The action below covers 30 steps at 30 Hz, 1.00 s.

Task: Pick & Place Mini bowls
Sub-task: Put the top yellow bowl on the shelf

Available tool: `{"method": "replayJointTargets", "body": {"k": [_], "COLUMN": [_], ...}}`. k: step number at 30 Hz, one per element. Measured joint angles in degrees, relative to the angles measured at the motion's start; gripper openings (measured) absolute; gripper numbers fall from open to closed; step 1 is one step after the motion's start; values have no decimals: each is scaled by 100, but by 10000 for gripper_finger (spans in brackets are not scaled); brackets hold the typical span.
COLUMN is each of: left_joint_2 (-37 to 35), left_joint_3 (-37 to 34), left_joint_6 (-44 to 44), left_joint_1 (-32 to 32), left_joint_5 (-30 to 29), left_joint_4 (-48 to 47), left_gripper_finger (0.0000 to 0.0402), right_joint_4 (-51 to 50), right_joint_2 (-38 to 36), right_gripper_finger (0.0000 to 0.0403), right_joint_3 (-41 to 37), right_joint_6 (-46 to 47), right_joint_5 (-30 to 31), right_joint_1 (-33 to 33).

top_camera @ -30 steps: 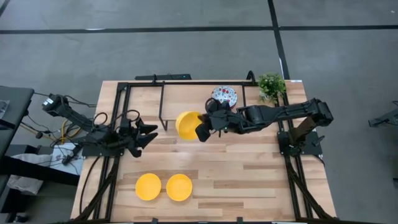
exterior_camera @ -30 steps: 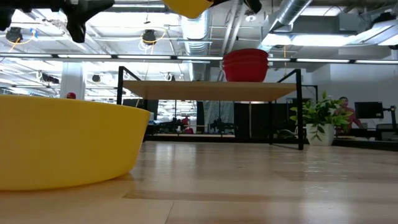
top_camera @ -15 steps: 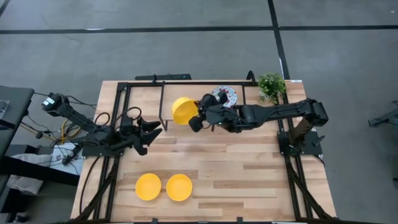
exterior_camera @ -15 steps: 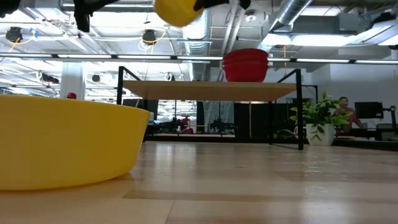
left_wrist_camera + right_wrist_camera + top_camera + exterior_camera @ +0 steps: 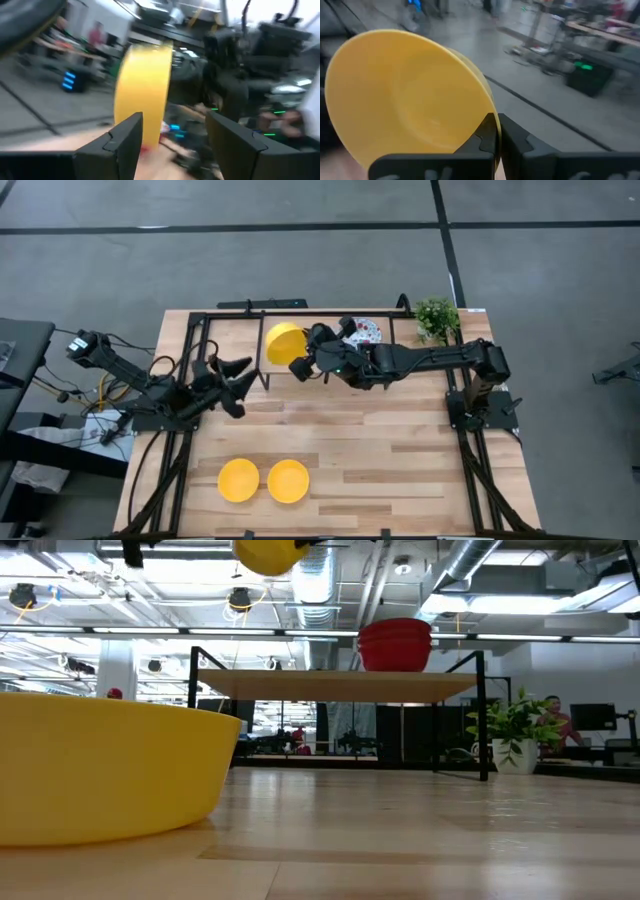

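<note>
My right gripper (image 5: 304, 363) is shut on a yellow mini bowl (image 5: 284, 343), held high above the table's far part and tipped on its edge. The low view shows this bowl (image 5: 266, 554) at the top of the picture. My left gripper (image 5: 243, 376) is open and hovers just left of the bowl; in the left wrist view the bowl (image 5: 143, 85) shows edge-on beyond its fingers. Two more yellow bowls (image 5: 238, 480) (image 5: 288, 481) rest on their bases near the table's near edge. The floral bowls (image 5: 364, 332) sit stacked on a raised shelf (image 5: 330, 684). My right gripper (image 5: 496, 134) pinches the yellow bowl's rim (image 5: 489, 107) between its two fingers, coming level from the table's right. The bowl is lifted clear and stands on its edge, with its hollow (image 5: 415, 95) facing the wrist camera.
A black frame (image 5: 262, 345) carries the shelf along the table's far side. A small green plant (image 5: 437, 318) stands at the far right corner. One yellow bowl (image 5: 100, 775) fills the low view's left. Bare wood (image 5: 400, 450) lies across the middle and right.
My right gripper has carried the yellow bowl toward the far edge and the left, turning it from a slight tilt onto its edge. My left gripper has moved toward the far edge, closer to the bowl, and stays open.
</note>
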Motion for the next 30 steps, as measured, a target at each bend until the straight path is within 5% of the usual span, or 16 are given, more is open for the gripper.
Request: {"method": "replayJointTargets", "body": {"k": [7,12,30], "left_joint_2": [723,1210,1512], "left_joint_3": [922,1208,1298], "left_joint_6": [1955,2433,2373], "left_joint_1": [-77,-91,328], "left_joint_5": [-1531,-2431,-2091], "left_joint_4": [-15,-11,44], "left_gripper_finger": [214,214,214], "right_joint_4": [-271,-210,414], "right_joint_2": [322,348,350], "right_gripper_finger": [0,0,0], "right_joint_3": [339,337,337], "right_joint_6": [-231,-277,-270], "right_joint_5": [859,1192,1026], "right_joint_1": [20,17,-11]}}
